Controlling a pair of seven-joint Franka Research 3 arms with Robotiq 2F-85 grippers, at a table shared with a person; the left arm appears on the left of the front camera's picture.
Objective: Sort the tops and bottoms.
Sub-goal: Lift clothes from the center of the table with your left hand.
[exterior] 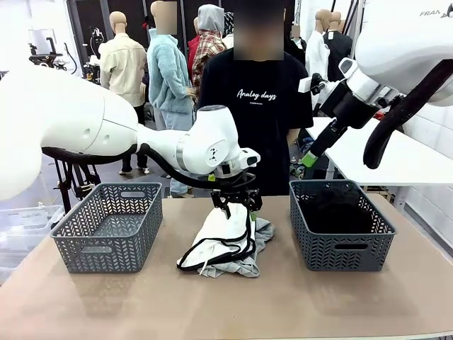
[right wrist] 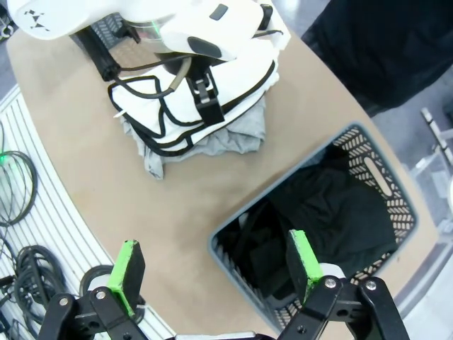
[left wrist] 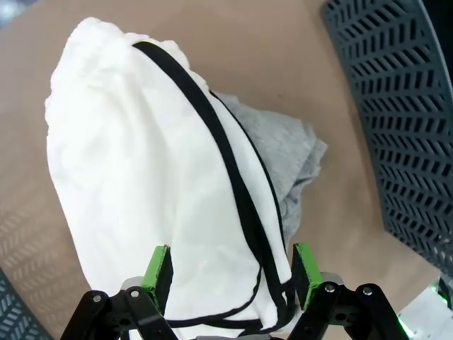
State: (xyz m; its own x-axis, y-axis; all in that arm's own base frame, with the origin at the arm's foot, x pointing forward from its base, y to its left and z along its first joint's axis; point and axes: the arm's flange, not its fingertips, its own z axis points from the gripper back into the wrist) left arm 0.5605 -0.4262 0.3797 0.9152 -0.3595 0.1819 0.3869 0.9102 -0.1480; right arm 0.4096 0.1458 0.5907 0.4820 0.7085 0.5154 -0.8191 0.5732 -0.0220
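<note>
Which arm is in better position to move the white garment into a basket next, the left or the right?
Left, most likely. The left gripper is down at the white garment, its pads on either side of the cloth. The right gripper hangs open, high above the right basket, holding nothing.

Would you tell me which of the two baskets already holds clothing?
The right basket, which holds a black garment; the left basket is empty.
</note>
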